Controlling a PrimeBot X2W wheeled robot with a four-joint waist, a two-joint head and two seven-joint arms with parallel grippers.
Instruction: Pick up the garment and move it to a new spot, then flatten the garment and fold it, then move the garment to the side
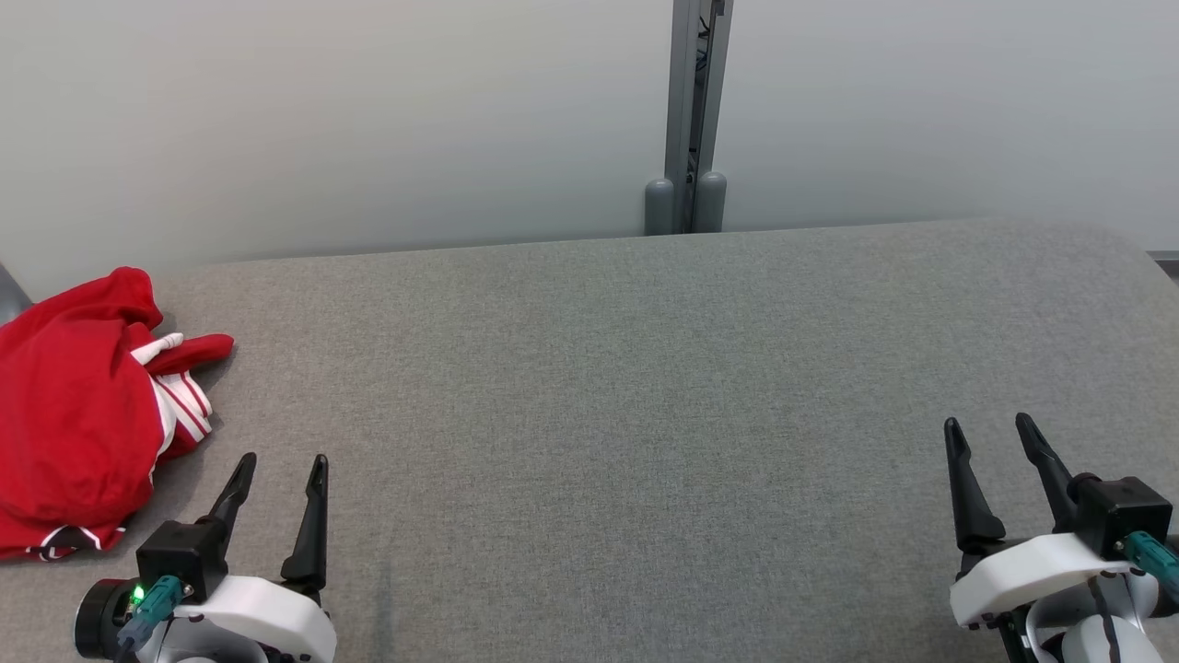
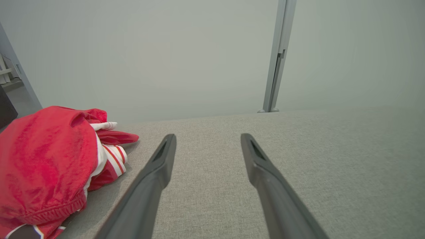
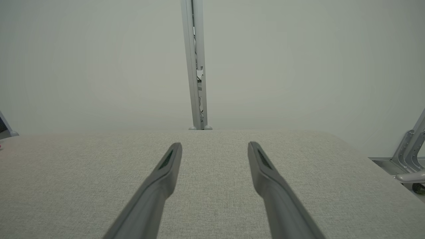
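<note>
A crumpled red garment (image 1: 74, 414) with white striped trim lies in a heap at the far left of the grey fabric surface (image 1: 645, 414). In the left wrist view the garment (image 2: 46, 166) sits left of my fingers, apart from them. My left gripper (image 1: 284, 465) stands open at the lower left, just right of the heap, with nothing between its fingers. My right gripper (image 1: 993, 431) is open at the lower right, far from the garment, over bare fabric. The left gripper (image 2: 207, 139) and right gripper (image 3: 215, 146) both show spread fingers in their own wrist views.
A pale wall with a grey vertical post (image 1: 693, 110) stands behind the surface's far edge. The surface curves off at the right, where a metal frame (image 3: 410, 156) stands beyond it. Bare fabric stretches between the two grippers.
</note>
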